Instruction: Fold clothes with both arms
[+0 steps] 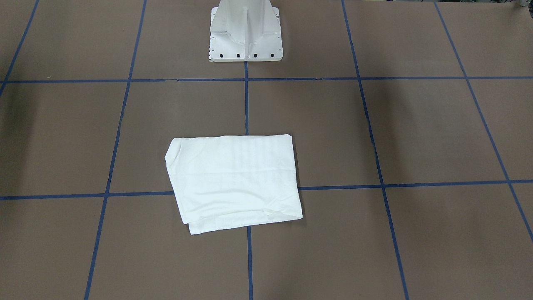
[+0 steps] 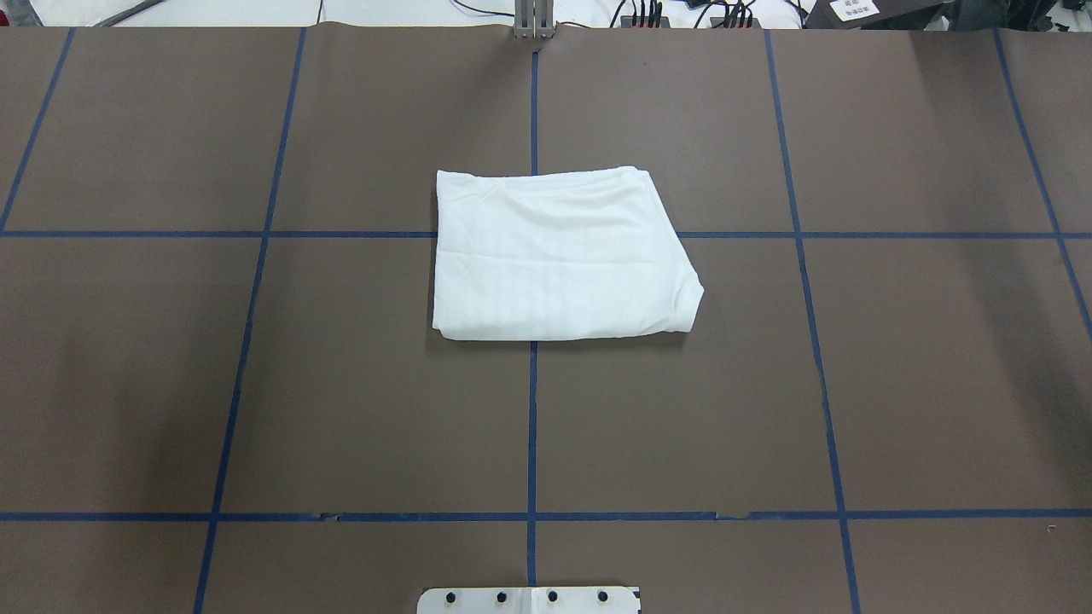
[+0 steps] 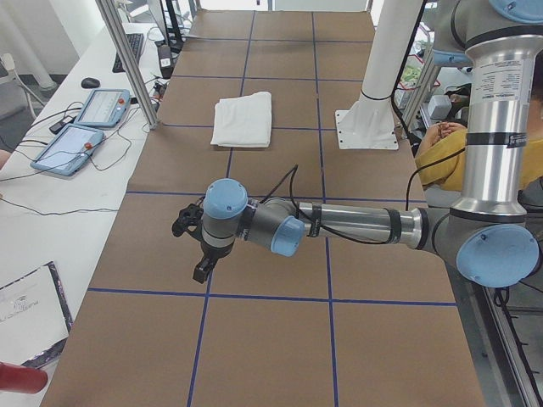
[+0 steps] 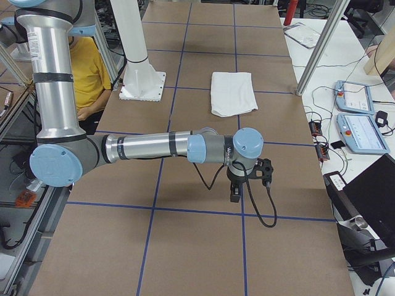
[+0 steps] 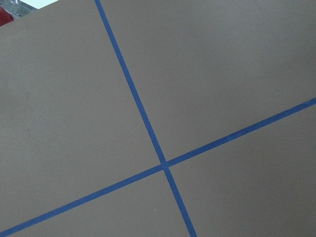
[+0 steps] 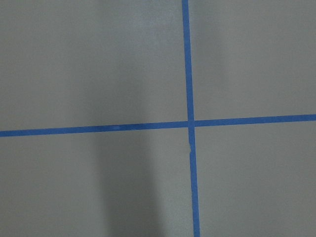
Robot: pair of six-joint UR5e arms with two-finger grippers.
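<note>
The clothes (image 2: 554,256) are one white shirt folded into a compact rectangle, lying flat at the table's middle, also seen in the front view (image 1: 235,181) and both side views (image 3: 243,119) (image 4: 232,92). Neither arm touches it. My left gripper (image 3: 202,271) hangs over bare table far from the shirt, at the table's left end; I cannot tell whether it is open or shut. My right gripper (image 4: 235,192) hangs likewise over the right end, and its state cannot be told either. Both wrist views show brown table with crossing blue tape.
The white pedestal base (image 1: 245,33) stands at the robot's side of the table. A person in a yellow shirt (image 4: 86,68) sits behind it. Teach pendants (image 3: 85,127) (image 4: 358,117) and cables lie on the white bench beyond the far edge.
</note>
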